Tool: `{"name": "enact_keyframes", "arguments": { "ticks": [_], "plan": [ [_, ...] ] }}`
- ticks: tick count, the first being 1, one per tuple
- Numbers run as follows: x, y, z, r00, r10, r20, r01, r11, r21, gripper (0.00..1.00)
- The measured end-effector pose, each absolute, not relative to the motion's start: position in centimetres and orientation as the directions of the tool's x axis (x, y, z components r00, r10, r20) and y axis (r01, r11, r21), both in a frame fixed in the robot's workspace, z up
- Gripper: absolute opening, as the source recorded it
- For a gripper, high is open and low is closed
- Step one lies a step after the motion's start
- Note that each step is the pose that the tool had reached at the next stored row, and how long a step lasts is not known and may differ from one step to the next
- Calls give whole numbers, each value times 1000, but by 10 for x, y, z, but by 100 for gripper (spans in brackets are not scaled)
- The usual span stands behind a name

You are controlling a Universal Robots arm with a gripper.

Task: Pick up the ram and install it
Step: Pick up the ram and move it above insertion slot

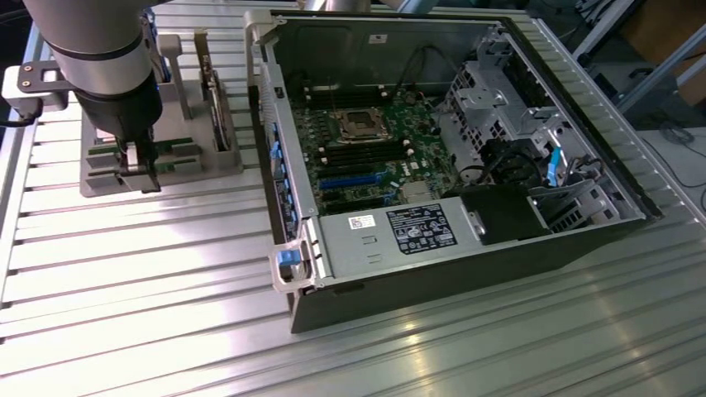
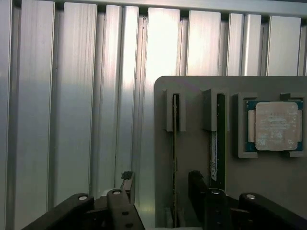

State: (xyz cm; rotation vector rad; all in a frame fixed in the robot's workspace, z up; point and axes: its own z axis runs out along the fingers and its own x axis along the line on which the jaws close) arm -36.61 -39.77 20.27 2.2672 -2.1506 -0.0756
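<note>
Gripper (image 2: pixel 162 189) spread above ram (image 2: pixel 175 139), one end hidden.

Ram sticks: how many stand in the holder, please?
2. The first ram stick stands in the holder slot farther from the processor; the second ram stick in the nearer slot. Others may be hidden.

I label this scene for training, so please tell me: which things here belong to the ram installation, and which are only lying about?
Belong to the job: ram in the grey holder; open gripper above it; motherboard in the open computer case.
Lying about: processor chip; expansion card; power supply.
</note>
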Motion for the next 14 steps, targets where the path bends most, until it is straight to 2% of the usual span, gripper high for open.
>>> {"name": "enact_keyframes", "arguments": {
  "ticks": [1, 2, 4, 5, 6, 14],
  "plan": [
    [-366, -398, 203, 52, -998, -24, -998, -53, 45, 43],
    [-366, -398, 203, 52, -998, -24, -998, -53, 45, 43],
    [-366, -398, 203, 52, -998, -24, -998, -53, 45, 31],
    [-366, -398, 203, 52, -998, -24, -998, -53, 45, 19],
    [-366, -398, 203, 52, -998, -24, -998, -53, 45, 13],
    [-366, -398, 203, 52, -998, -24, -998, -53, 45, 13]
  ]
}}
